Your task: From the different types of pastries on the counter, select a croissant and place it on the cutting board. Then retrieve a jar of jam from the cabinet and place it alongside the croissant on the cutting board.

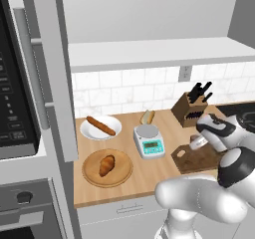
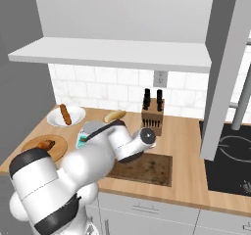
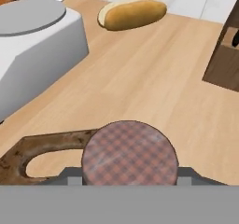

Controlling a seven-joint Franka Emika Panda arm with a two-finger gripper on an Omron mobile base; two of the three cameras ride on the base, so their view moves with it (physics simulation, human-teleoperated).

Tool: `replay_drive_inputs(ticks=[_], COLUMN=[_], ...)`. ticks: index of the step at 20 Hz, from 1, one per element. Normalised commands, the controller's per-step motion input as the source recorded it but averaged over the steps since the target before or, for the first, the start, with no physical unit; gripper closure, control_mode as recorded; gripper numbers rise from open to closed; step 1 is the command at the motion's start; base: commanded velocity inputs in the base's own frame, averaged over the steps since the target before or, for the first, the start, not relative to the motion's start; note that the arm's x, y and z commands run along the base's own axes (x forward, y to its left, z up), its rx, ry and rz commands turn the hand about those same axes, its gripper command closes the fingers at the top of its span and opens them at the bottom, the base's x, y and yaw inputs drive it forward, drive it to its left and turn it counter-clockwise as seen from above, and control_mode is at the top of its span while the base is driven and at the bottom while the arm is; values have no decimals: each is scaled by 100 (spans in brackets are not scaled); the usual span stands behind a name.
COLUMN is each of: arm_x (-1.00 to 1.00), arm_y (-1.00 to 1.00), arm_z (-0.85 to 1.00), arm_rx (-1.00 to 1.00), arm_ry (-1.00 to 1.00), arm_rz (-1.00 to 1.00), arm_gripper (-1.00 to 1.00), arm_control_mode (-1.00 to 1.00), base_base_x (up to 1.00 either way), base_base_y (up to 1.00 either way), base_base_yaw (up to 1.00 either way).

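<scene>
Presently, the gripper point(image 1: 195, 142) is seen lowered over the handle end of the cutting board point(image 1: 201, 159), its jaws closed around the jar of jam point(image 3: 130, 154), whose plaid-patterned lid is seen from above in the hand view. The jar is held at the board's handle end, beside the handle hole; whether its base touches the board cannot be told. The dark brown board is laid near the counter's point(image 1: 164, 171) front edge, before the knife block point(image 1: 191, 109), which is set against the tiled back wall. The croissant point(image 1: 106, 164) is recorded on the round light-wood plate point(image 1: 94, 179) near the counter's front left corner, well apart from the board. The stick-shaped pastry point(image 1: 101, 125) is listed on a white plate point(image 1: 88, 132) behind it. A kitchen scale point(image 1: 148, 140) is placed mid-counter, and the pale bun point(image 1: 147, 116) is found behind it, near the back edge. The open cabinet's shelf point(image 1: 149, 54) is noted above the counter.
</scene>
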Motion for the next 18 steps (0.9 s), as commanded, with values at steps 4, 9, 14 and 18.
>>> replay_drive_inputs(ticks=[4,9,14,18], arm_x=[26,1,-10,-9], arm_y=[0,0,0,0], arm_z=[0,-13,-38,-37], arm_rx=[0,0,0,0], arm_ry=[4,0,-4,-8], arm_rz=[0,0,0,0], arm_gripper=[100,100,100,100], arm_control_mode=[-100,-100,-100,-100], base_base_x=[0,0,0,0], base_base_y=[0,0,0,0], base_base_yaw=[0,0,0,0])
